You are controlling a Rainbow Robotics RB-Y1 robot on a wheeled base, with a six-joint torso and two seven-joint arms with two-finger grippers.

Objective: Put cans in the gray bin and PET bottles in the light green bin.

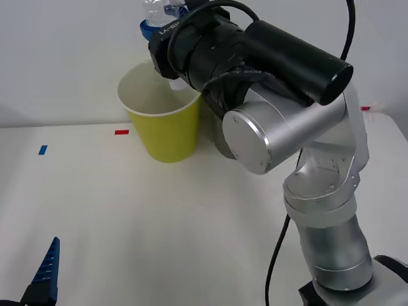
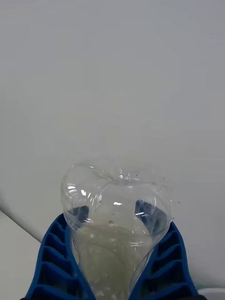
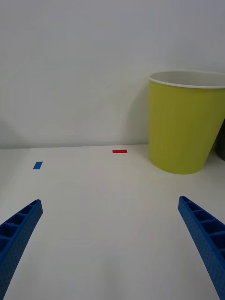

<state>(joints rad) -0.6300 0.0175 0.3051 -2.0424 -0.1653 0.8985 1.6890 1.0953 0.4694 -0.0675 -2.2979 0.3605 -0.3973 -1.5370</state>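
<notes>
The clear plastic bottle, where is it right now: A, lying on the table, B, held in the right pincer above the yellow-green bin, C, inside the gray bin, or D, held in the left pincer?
B: the right pincer clamps the PET bottle between its blue fingers, raised over the light green bin.

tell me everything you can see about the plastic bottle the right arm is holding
The PET bottle is clear, crinkled, label-less plastic, apparently empty. The right claw grips it between blue ribbed fingers, its lobed base pointing away from the wrist. In the front view it is held above the light green bin's far rim, nothing else touching it.
</notes>
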